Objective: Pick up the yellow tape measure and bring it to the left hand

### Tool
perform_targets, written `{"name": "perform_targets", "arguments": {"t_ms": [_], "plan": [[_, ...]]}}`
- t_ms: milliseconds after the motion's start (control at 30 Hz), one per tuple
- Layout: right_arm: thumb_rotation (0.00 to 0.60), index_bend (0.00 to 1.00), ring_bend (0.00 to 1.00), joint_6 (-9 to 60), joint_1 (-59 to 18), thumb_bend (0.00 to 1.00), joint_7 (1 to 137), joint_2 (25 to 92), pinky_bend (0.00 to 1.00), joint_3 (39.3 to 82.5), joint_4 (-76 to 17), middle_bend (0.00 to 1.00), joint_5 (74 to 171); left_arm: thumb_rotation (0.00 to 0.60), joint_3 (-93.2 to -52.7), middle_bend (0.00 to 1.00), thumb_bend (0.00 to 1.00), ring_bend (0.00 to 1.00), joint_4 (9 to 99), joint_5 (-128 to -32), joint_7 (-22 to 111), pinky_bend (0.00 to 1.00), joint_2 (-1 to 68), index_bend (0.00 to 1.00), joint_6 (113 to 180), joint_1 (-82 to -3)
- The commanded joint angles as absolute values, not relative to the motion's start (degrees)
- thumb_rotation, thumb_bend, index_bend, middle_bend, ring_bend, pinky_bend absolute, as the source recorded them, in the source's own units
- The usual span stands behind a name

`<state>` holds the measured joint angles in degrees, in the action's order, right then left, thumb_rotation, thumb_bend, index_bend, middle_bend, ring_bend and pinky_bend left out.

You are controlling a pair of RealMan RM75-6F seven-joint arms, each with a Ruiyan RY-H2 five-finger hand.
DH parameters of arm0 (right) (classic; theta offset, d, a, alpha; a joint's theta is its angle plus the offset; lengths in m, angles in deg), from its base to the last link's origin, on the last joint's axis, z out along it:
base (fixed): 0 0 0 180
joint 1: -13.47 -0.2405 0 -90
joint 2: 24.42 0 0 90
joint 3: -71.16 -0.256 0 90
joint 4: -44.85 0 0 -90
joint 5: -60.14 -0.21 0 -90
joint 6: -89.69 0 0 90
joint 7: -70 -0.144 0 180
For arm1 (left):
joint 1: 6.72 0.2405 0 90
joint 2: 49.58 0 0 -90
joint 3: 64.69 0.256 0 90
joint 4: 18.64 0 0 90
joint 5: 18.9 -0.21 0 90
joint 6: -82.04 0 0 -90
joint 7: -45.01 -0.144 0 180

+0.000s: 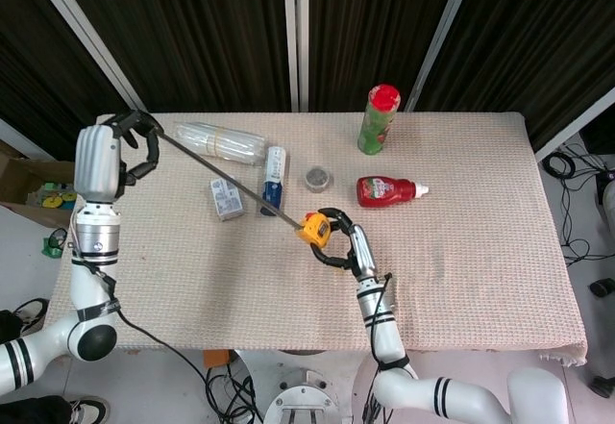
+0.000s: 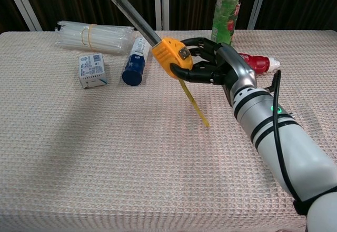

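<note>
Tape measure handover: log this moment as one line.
right hand: holds yellow tape measure above table | left hand: grips pulled-out blade end | blade: stretched between hands
</note>
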<state>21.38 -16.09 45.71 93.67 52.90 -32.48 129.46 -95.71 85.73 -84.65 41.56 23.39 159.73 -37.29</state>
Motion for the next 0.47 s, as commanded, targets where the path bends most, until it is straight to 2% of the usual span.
{"name": "perform_targets", "arguments": {"t_ms": [33, 467], "plan": [[0.6, 0.63, 0.43, 20.91, -15.03, 0.45, 45.4, 92.78, 0.29, 53.76, -33.09, 0.48, 129.93, 0.6, -96.38, 0.62, 0.67, 0.53, 84.23, -83.17, 44.81, 0.62, 21.65, 0.65, 158.0, -36.71], [0.6, 0.63, 0.43, 20.1, -12.05, 0.45, 45.16, 91.0, 0.29, 56.07, -33.26, 0.48, 131.47, 0.6, -96.42, 0.62, 0.67, 0.53, 82.59, -80.26, 49.72, 0.62, 20.17, 0.66, 156.51, -37.11]]}}
